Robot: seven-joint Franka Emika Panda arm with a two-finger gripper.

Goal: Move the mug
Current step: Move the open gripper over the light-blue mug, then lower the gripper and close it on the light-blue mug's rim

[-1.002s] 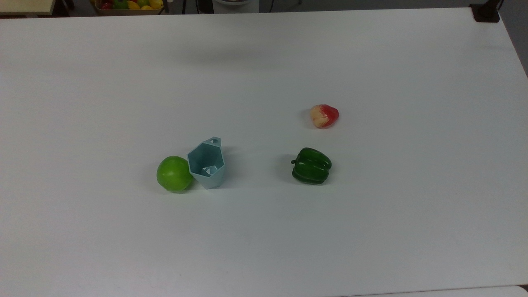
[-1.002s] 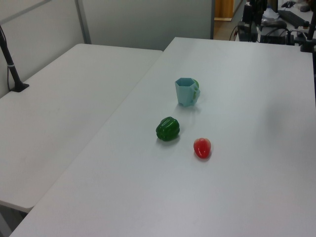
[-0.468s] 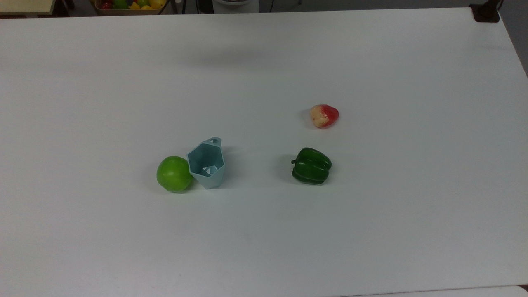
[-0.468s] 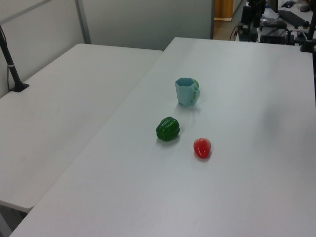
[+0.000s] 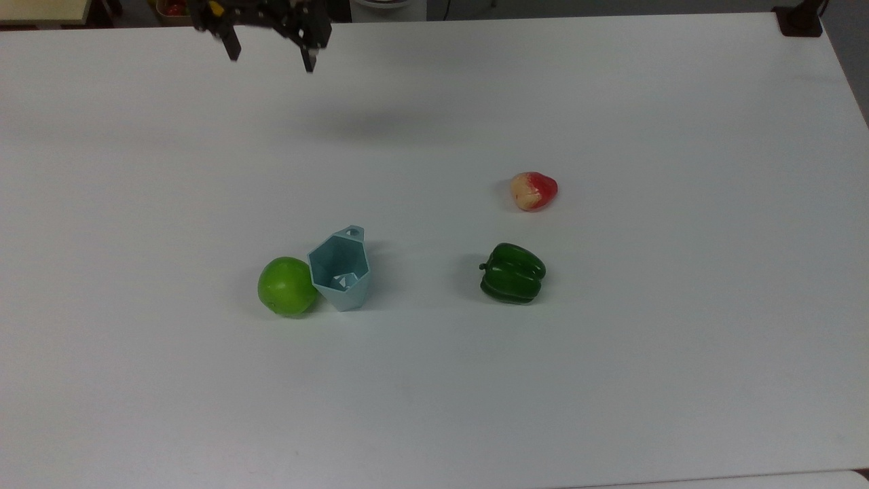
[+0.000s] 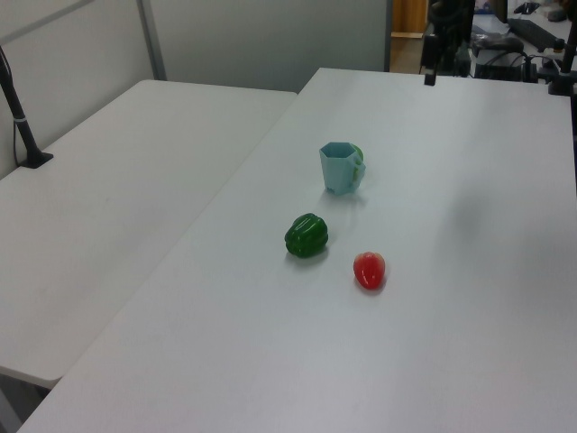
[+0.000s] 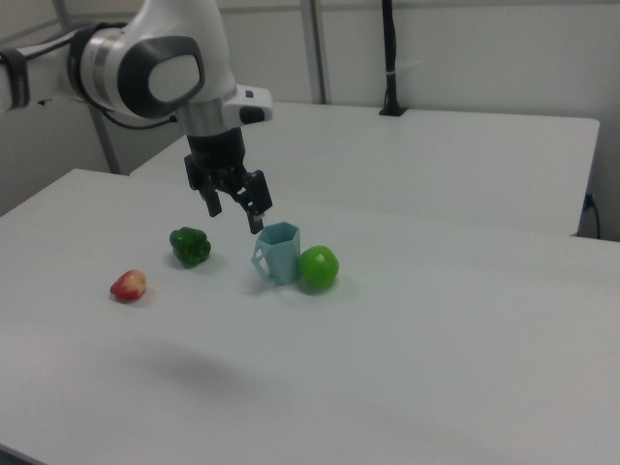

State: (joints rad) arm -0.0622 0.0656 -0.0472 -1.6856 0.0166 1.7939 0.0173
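black fingers (image 5: 233, 49) spread wide and empty hang high above the white tabletop (image 5: 611, 373), well apart from the mug (image 5: 341, 269), which stands upright touching the green apple (image 5: 286, 286); the right view shows the white arm (image 7: 145, 63) above them.

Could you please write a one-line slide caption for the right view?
Open gripper poised above the table, near the upright mug that stands beside a green apple.

no readable text, labels or numbers anywhere
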